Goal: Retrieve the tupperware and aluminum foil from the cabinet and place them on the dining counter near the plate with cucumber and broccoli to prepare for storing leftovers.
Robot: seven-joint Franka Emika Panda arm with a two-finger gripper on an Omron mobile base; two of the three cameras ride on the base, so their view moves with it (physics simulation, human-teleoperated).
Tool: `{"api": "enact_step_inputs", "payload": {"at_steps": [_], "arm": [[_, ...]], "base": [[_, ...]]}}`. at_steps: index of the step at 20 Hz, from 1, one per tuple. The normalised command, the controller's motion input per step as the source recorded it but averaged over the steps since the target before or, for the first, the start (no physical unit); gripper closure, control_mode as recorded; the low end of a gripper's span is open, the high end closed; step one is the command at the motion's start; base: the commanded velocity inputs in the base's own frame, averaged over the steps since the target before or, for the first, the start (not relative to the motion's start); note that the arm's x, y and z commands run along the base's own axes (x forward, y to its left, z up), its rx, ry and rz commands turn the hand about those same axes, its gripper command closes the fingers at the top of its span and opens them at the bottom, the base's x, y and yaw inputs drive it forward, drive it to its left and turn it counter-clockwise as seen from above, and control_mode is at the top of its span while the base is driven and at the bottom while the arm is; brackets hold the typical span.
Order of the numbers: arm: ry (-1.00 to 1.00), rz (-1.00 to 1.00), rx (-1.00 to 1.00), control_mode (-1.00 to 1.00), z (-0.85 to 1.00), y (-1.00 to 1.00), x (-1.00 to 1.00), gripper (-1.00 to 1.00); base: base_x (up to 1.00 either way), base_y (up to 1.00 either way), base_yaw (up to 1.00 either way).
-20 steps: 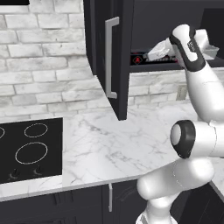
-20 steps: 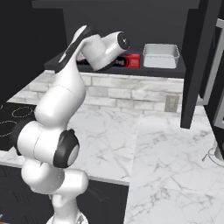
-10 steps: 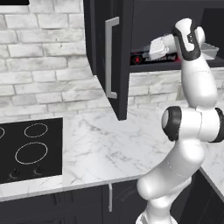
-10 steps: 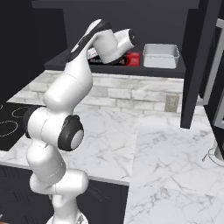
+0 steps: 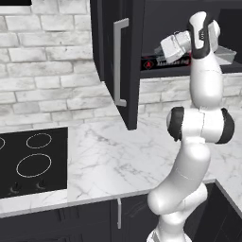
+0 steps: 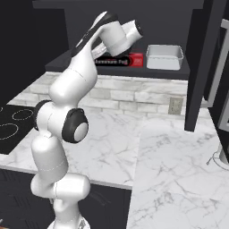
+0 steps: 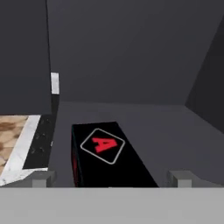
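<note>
Hand (image 7: 111, 177) spread open, aluminum foil (image 7: 107, 157) lying between its fingertips.

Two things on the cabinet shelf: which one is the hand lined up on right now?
The aluminum foil, the long black carton with the red logo. It lies between the open hand's fingertips; the tupperware sits further right on the shelf.

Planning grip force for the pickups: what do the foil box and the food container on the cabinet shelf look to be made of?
The foil box looks like matte black cardboard: flat faces, sharp edges, a printed red logo, no shine. The food container looks like pale grey plastic, possibly translucent: thin raised rim, rounded corners, smooth walls. Both are rendered, so this goes by look alone.
</note>
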Motion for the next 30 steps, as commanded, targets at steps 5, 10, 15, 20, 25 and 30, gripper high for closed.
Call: {"api": "enact_step_inputs", "payload": {"at_steps": [5, 10, 15, 20, 25, 30], "arm": [[-0.03, 0.05, -0.12, -1.0, -0.3, -0.11, -0.03, -1.0], [0.0, 0.03, -0.09, -1.0, -0.42, -0.22, -0.11, -1.0], [-0.06, 0.02, 0.0, -1.0, -0.25, -0.09, 0.0, -1.0], [-0.09, 0.0, 0.0, -1.0, -0.43, 0.0, 0.0, 1.0], [-0.03, -0.01, 0.0, -1.0, -0.54, 0.0, -0.18, 1.0], [-0.03, -0.08, 0.0, -1.0, -0.02, 0.0, -0.69, 1.0]], "base": [[0.0, 0.0, 0.0], [0.0, 0.0, 0.0], [0.0, 0.0, 0.0], [0.0, 0.0, 0.0], [0.0, 0.0, 0.0], [0.0, 0.0, 0.0]]}}
